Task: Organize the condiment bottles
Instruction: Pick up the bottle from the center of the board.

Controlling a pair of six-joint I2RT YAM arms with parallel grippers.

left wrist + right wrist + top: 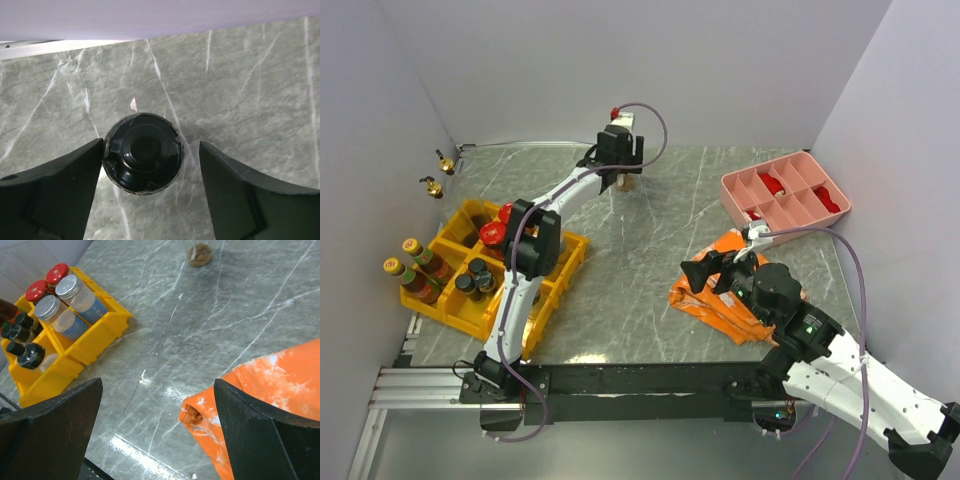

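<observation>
Grey marble table (660, 250), lavender walls (620, 60). Left end effector (151, 150) spread around black-capped bottle (143, 152); right end effector (158, 385) spread wide.

A robot test cell in a lab. Plain lilac walls (620, 70) box in a marble-look worktop (660, 260) on three sides, beyond and to either side of the fingers (50, 435). Two arms (535, 240) stand bolted to an aluminium rail (410, 390) behind them, cables (861, 280) looping loose. Props are staged: yellow bins (470, 300) left of the fingers, a pink tray (790, 195) and orange cloth (720, 300) to their right.
</observation>
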